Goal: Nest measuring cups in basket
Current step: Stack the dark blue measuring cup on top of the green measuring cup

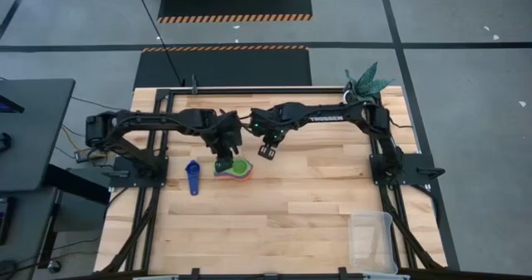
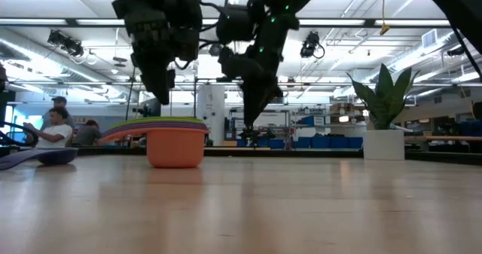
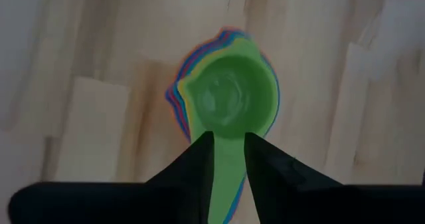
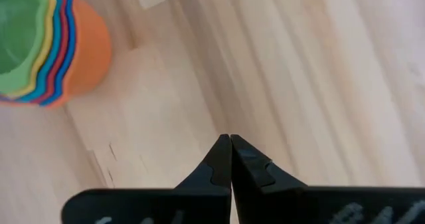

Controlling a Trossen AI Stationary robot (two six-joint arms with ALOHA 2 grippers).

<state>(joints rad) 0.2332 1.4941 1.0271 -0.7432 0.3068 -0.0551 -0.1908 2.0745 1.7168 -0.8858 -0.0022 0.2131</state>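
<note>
A nested stack of measuring cups point(image 1: 236, 168) stands on the table, the orange one at the bottom point(image 2: 175, 148) and the green one on top point(image 3: 229, 94). A dark blue cup point(image 1: 193, 178) lies alone to the stack's left. My left gripper point(image 3: 229, 136) hangs open just above the stack. Its fingertips point(image 2: 163, 96) are clear of the cups, and the green handle shows in the gap below them. My right gripper point(image 4: 230, 137) is shut on nothing and hangs to the right of the stack point(image 1: 267, 153). The clear basket point(image 1: 370, 216) stands at the table's near right.
A potted plant point(image 2: 384, 133) stands at the table's far right corner. Bare wood lies between the stack and the basket. In the low view, people sit beyond the table's left side point(image 2: 53, 130).
</note>
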